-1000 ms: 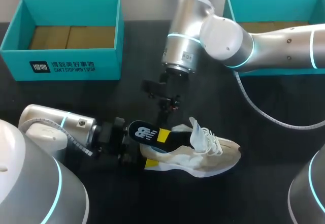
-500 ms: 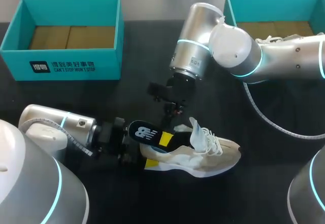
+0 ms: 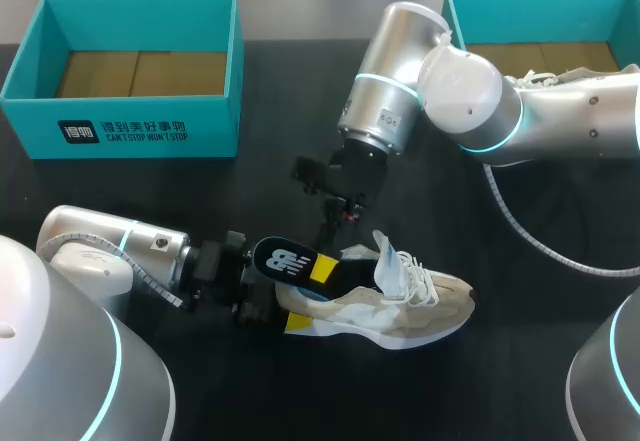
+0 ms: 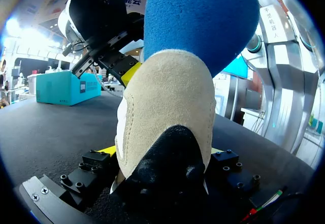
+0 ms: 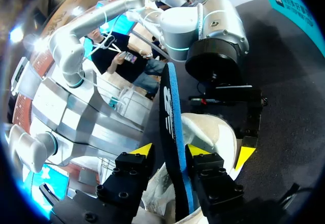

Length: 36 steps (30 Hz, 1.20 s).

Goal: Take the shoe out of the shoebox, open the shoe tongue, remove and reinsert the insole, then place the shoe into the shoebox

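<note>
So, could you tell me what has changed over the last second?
The right arm swung its wrist toward the right shoebox and leaned over more. The right gripper shifted only slightly and stayed shut on the insole. Unchanged: the shoe on the table, the left gripper clamped on its heel, and the left shoebox.

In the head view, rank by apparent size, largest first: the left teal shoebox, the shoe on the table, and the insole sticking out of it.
1. left teal shoebox
2. shoe
3. insole, smallest as seen; part of it is hidden inside the shoe.
</note>
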Motion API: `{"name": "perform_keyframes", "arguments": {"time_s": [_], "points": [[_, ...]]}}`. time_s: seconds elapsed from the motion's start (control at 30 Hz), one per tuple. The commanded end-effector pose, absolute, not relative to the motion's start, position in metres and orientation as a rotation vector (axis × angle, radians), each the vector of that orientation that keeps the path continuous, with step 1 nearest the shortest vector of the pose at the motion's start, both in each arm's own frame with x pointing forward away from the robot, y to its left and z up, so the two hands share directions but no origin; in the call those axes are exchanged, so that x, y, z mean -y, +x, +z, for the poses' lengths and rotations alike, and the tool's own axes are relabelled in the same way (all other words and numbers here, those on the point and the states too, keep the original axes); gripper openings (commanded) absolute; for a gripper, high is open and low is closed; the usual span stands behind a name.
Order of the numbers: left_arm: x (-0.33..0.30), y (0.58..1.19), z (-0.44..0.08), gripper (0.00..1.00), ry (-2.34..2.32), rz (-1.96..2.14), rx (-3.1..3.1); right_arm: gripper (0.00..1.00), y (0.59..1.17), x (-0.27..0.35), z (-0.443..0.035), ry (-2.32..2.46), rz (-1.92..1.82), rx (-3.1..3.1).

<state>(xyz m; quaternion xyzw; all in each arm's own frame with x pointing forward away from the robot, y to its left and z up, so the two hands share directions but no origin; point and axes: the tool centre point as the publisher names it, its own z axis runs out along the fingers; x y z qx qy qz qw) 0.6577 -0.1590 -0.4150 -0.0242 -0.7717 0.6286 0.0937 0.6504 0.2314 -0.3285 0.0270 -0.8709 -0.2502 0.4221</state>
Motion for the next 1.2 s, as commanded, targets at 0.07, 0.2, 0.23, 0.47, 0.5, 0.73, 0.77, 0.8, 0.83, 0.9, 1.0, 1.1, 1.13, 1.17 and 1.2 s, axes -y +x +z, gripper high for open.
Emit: {"name": "perform_keyframes", "arguments": {"time_s": [0.07, 0.2, 0.23, 0.47, 0.5, 0.73, 0.77, 0.8, 0.83, 0.9, 1.0, 1.1, 1.13, 1.17, 1.2], "points": [[0.159, 0.658, -0.415, 0.00, -0.072, 1.864, 2.291, 0.26, 0.651, -0.233, -0.327, 0.064, -0.624, 2.182], [0.159, 0.658, -0.415, 0.00, -0.072, 1.864, 2.291, 0.00, 0.652, -0.234, -0.327, 0.064, -0.620, 2.182], [0.159, 0.658, -0.415, 0.00, -0.072, 1.864, 2.291, 0.00, 0.652, -0.234, -0.327, 0.062, -0.621, 2.183], [0.159, 0.658, -0.415, 0.00, -0.072, 1.864, 2.291, 0.00, 0.651, -0.237, -0.317, 0.072, -0.676, 2.225], [0.159, 0.658, -0.415, 0.00, -0.072, 1.864, 2.291, 0.00, 0.652, -0.237, -0.314, 0.077, -0.683, 2.232], [0.159, 0.658, -0.415, 0.00, -0.072, 1.864, 2.291, 0.00, 0.653, -0.245, -0.292, 0.091, -0.796, 2.257], [0.159, 0.658, -0.415, 0.00, -0.072, 1.864, 2.291, 0.00, 0.654, -0.246, -0.288, 0.088, -0.832, 2.256], [0.159, 0.658, -0.415, 0.00, -0.072, 1.864, 2.291, 0.00, 0.655, -0.248, -0.283, 0.093, -0.871, 2.255], [0.159, 0.658, -0.415, 0.00, -0.072, 1.864, 2.291, 0.00, 0.655, -0.251, -0.276, 0.109, -0.901, 2.260], [0.159, 0.658, -0.415, 0.00, -0.072, 1.864, 2.291, 0.00, 0.655, -0.251, -0.276, 0.109, -0.901, 2.260], [0.159, 0.658, -0.415, 0.00, -0.072, 1.864, 2.291, 0.00, 0.655, -0.251, -0.276, 0.109, -0.901, 2.260], [0.159, 0.658, -0.415, 0.00, -0.072, 1.864, 2.291, 0.00, 0.655, -0.251, -0.276, 0.109, -0.901, 2.260], [0.159, 0.658, -0.415, 0.00, -0.072, 1.864, 2.291, 0.00, 0.655, -0.251, -0.276, 0.109, -0.901, 2.260], [0.159, 0.658, -0.415, 0.00, -0.072, 1.864, 2.291, 0.00, 0.655, -0.251, -0.276, 0.109, -0.901, 2.260], [0.159, 0.658, -0.415, 0.00, -0.072, 1.864, 2.291, 0.00, 0.655, -0.251, -0.276, 0.109, -0.901, 2.260]]}}
